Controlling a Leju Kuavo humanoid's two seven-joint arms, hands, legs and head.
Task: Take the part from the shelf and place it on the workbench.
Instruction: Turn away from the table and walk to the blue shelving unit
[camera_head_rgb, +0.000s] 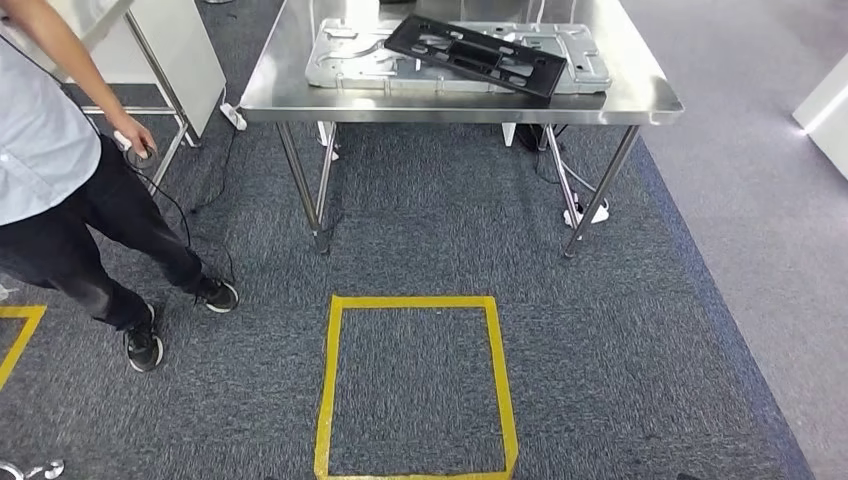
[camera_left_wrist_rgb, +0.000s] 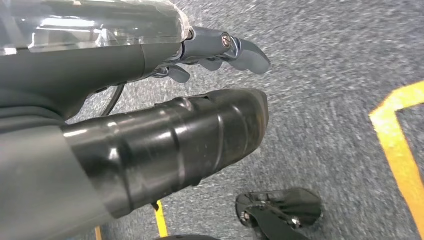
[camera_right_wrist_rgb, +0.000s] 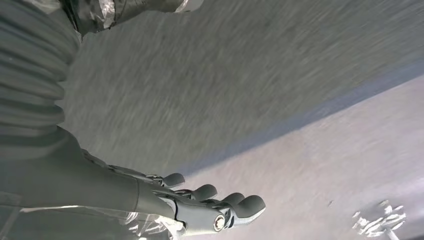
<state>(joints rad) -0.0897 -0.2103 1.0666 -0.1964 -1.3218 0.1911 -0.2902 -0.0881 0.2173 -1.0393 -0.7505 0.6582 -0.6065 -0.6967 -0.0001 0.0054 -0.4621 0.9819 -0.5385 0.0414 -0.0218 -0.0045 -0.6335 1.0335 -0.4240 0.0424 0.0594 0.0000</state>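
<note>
Left hand (camera_left_wrist_rgb: 220, 52): hanging over grey carpet (camera_left_wrist_rgb: 325, 60), fingers apart, nothing held. Right hand (camera_right_wrist_rgb: 210, 207): same, fingers loosely extended, empty, over the carpet's seam with paler floor. Yellow tape square (camera_head_rgb: 415, 385) on the carpet dead ahead at 12 o'clock. Beyond it the steel workbench (camera_head_rgb: 640, 95), also 12. Black part (camera_head_rgb: 475, 55) lies tilted across a silver metal panel (camera_head_rgb: 345, 60) on the bench top. Person (camera_head_rgb: 50, 170) at 10 o'clock, holding a small device with a cable.
</note>
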